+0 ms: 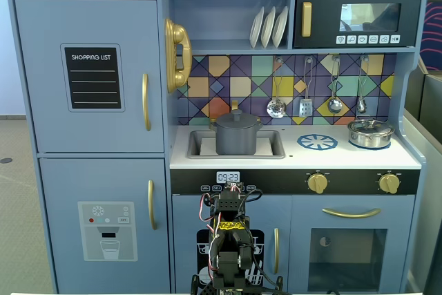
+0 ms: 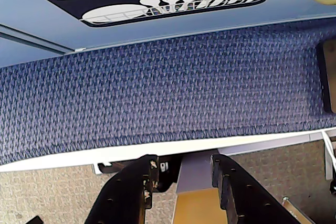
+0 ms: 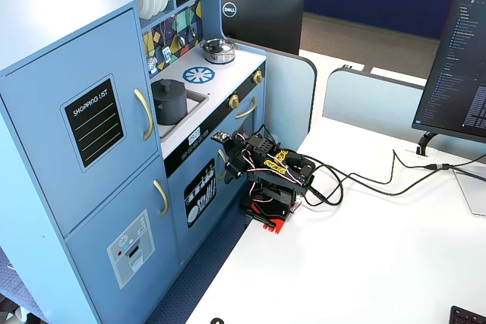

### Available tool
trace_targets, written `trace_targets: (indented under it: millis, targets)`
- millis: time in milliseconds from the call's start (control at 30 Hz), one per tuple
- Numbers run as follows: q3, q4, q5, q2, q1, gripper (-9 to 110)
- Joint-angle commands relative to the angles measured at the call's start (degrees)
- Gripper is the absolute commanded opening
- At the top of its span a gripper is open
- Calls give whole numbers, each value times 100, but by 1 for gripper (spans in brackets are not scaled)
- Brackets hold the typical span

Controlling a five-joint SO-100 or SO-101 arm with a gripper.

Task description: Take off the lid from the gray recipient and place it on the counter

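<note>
Lid (image 1: 237,118) sitting on gray recipient (image 1: 237,139) in the sink; gripper (image 2: 181,174) hanging low, fingers parted, grasping nothing.

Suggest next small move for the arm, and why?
Probably raise the arm toward the sink. The gripper sits folded low, open and empty, facing carpet, while the lid is on the gray pot up in the sink, well above it.

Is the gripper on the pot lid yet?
Apart. In a fixed view the gripper is folded low before the kitchen, well below the lid on the pot.
</note>
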Motion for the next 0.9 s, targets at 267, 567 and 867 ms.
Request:
trace_targets:
  millis: [267,567,867]
  targets:
    - [9,1037,9,-35,369,0]
    - [-1028,-141,343,-176,536,0]
    - [-4228,-3771,141,-1837,431,0]
